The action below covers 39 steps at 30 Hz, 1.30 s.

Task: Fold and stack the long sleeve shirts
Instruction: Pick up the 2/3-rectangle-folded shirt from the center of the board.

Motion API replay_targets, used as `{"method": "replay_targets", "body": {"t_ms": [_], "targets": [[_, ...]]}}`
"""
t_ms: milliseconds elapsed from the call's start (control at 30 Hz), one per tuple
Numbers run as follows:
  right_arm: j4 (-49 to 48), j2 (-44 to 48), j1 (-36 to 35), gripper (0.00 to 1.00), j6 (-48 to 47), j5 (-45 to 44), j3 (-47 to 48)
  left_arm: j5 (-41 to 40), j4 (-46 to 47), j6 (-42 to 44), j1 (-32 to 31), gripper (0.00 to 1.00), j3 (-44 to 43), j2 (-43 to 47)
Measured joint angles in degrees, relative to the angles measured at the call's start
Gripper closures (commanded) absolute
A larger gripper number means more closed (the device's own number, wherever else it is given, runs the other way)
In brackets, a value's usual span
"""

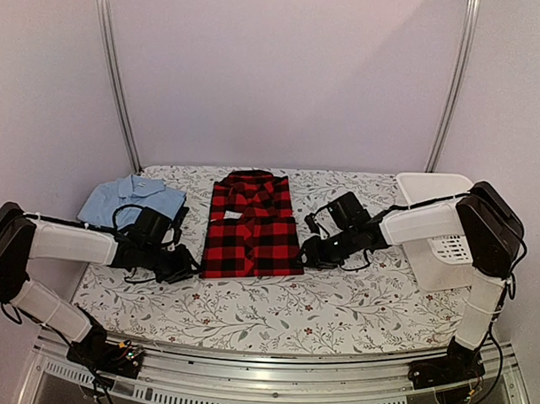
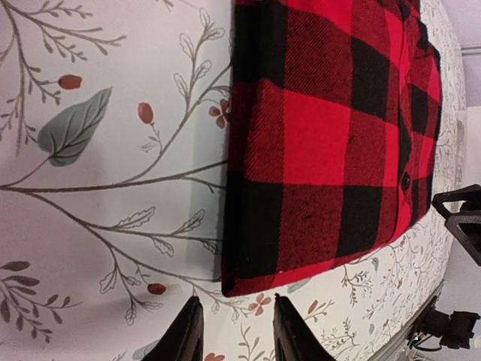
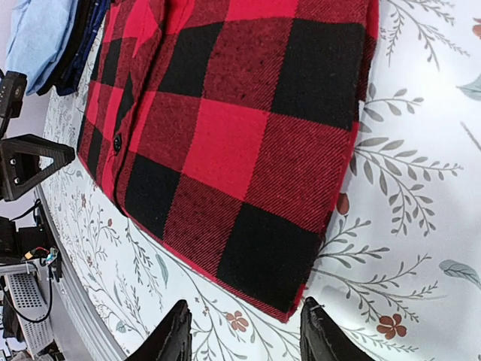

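Step in hand, as I judge it: take the red-and-black flannel shirt (image 1: 251, 226) by its two near corners, for a last fold or a carry to the stack.

Position: the flannel lies flat mid-table (image 1: 248, 316), folded to a neat rectangle with its collar toward 12 o'clock. My left fingers (image 2: 186, 338) sit just off its 7 o'clock corner. My right fingers (image 3: 174, 338) sit just off its 5 o'clock corner. Both pairs stand apart with nothing between them, only floral cloth showing in the gap; neither touches the shirt.

How to do it well:
- Come in low, one finger sliding under the corner and one over it, so that every layer of the fold is caught and not just the top one.
- Close both sides together — a lone pull would skew the rectangle.
- Lift evenly and keep the near hem taut between the two grips.
- Keep the pinch off the patterned table cover.

Look of the flannel: big red and black checks, twill weave, edges square, a button placket running up the middle and layers stacked at the near hem.

Elsewhere: the light blue shirt (image 1: 128, 200) lies folded at 10 o'clock from the flannel. A dark navy garment (image 3: 79, 45) shows beside it — under it or alongside, I cannot tell. The white basket (image 1: 430, 185) stands at 3 o'clock.
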<state>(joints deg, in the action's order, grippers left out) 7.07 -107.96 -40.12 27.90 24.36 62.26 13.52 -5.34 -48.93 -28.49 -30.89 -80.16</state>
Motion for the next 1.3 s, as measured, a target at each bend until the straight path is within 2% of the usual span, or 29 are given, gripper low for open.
{"method": "replay_targets", "body": {"t_ms": [633,1300], "targets": [[-0.24,0.96,-2.32,0.58,2.14,-4.39,-2.34,0.2,1.9,-0.52,-0.5,0.7,0.9,-1.9],[-2.05,-2.73,-2.86,0.75,5.31,-5.84,-1.42,0.26,3.15,-0.46,-0.66,0.71,0.94,-2.86]]}}
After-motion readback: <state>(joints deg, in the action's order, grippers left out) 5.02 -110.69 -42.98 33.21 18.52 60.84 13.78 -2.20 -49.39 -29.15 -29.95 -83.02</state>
